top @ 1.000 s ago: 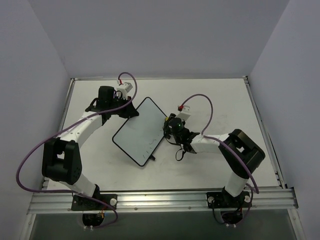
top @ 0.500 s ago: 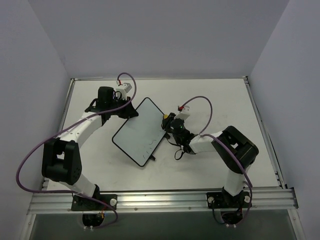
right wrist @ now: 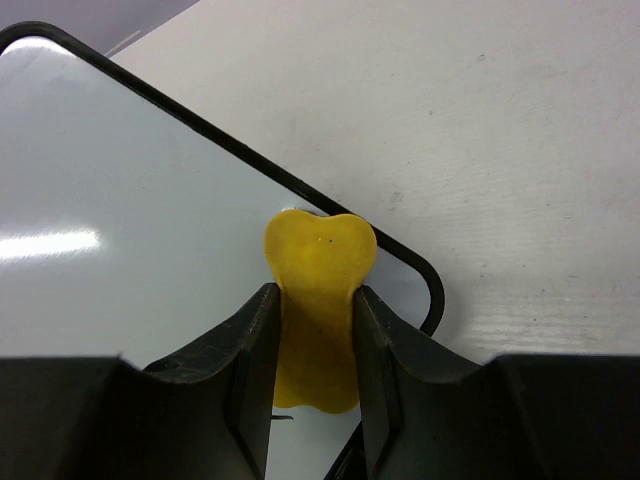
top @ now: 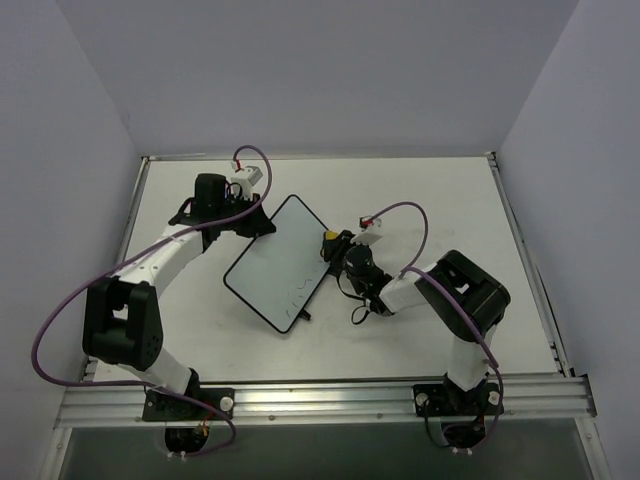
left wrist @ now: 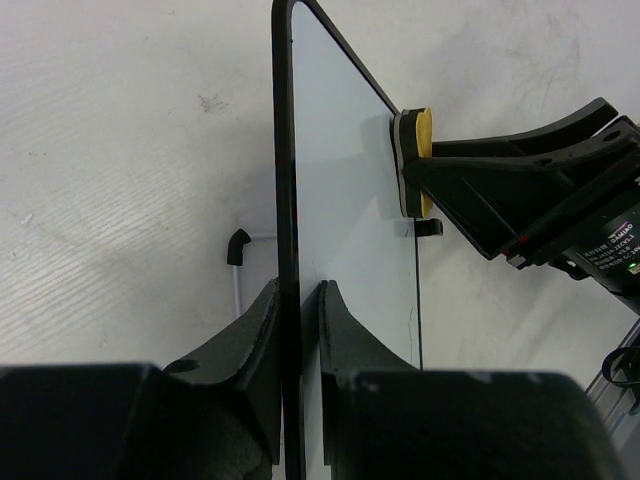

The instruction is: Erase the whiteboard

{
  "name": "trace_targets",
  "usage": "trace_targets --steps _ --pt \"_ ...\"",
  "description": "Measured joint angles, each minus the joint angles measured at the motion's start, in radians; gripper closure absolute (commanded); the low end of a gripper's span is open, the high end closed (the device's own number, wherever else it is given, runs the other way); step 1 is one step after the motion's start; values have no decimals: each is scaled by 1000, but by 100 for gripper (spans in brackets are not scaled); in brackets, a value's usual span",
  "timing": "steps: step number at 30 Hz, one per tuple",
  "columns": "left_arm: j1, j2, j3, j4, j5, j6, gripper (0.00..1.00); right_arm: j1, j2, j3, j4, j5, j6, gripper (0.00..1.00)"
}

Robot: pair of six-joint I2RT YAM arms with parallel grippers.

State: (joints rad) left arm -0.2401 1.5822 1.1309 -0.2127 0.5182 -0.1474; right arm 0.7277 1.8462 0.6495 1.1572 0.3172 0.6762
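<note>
I am in the wiping step: my left gripper (left wrist: 298, 300) is pinched on the edge of the whiteboard (top: 277, 263), holding it in the middle of the table (top: 430, 190) between my two arms. My right gripper (right wrist: 314, 296) is clamped on the yellow eraser (right wrist: 320, 250), whose pad lies against the white face right by a rounded corner. From above I see faint dark marks (top: 298, 297) at the nearer end of the whiteboard, apart from the eraser. I judge the next move is a firm drag along the face to those marks, pad flat, without knocking the whiteboard out of my left pinch
</note>
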Motion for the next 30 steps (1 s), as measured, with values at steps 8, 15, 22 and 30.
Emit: trace_targets --steps 8,15,22,30 --pt "0 -8 -6 0 -11 -2 98 40 0 -34 51 -6 15 100" --pt "0 -12 -8 0 -22 -2 98 120 0 -35 72 43 17 100" --pt "2 -14 -8 -2 -32 -2 98 241 -2 -32 91 116 15 100" --pt "2 -17 -8 -7 -44 0 98 370 -6 -8 68 196 4 100"
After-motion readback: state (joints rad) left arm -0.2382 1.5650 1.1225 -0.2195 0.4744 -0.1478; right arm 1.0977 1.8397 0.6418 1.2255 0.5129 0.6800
